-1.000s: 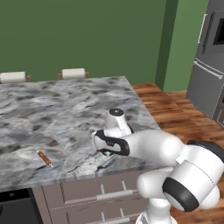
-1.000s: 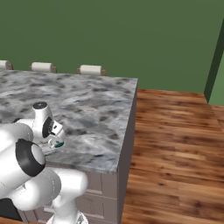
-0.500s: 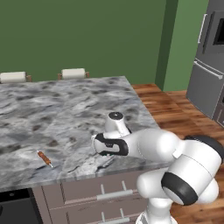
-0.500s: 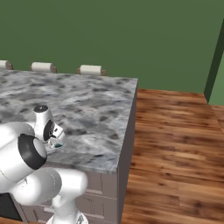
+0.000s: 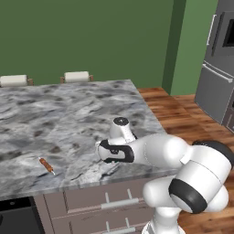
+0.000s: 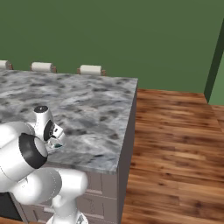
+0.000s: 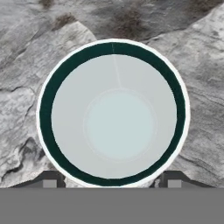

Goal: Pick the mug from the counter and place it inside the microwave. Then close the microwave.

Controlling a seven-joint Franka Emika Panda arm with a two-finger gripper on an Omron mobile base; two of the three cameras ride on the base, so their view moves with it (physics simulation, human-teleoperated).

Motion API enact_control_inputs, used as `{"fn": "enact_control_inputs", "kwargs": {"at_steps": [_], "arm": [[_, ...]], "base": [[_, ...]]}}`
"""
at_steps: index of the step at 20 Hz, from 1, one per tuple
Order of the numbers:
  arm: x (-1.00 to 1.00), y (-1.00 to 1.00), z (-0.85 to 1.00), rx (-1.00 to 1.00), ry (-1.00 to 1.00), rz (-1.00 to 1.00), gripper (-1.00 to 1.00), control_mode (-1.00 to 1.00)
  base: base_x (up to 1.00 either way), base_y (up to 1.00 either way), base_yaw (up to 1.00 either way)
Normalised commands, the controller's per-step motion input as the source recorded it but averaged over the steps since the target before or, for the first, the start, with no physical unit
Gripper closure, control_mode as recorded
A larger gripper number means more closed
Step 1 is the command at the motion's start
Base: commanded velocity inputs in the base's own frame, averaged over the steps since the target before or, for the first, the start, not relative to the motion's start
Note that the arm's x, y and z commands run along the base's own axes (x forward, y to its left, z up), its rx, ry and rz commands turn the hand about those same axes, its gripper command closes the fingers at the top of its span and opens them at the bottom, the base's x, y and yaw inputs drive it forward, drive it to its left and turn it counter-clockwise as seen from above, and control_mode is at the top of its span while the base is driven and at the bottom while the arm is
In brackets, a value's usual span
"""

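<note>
My tool (image 7: 112, 183) points straight down over the mug (image 7: 113, 113), fingers either side of its rim, spread wide, not visibly gripping. The mug stands upright on the bench (image 5: 68, 114), directly beneath me.

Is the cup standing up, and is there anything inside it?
The mug stands upright on the counter and is empty: the hand view looks straight down its round mouth to a bare pale bottom.

Smooth glazed mug (image 7: 113, 113), marbled stone counter (image 5: 68, 109)
</note>
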Motion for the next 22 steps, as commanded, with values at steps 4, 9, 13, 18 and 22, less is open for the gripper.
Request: {"fn": "enact_control_inputs", "kwargs": {"at_steps": [4, 9, 13, 18, 22], "arm": [[0.00, 0.00, 0.00, 0.00, 0.00, 0.00, 1.00, -1.00], [0.00, 0.00, 0.00, 0.00, 0.00, 0.00, 1.00, -1.00], [-0.02, -0.13, 0.05, 0.00, 0.00, 0.00, 1.00, -1.00], [0.00, -0.52, 0.40, 0.01, 0.00, 0.00, 1.00, -1.00], [0.00, -0.85, 0.63, 0.03, 0.00, 0.01, 1.00, -1.00]], "base": [[0.00, 0.00, 0.00], [0.00, 0.00, 0.00], [0.00, 0.00, 0.00], [0.00, 0.00, 0.00], [0.00, 0.00, 0.00]]}}
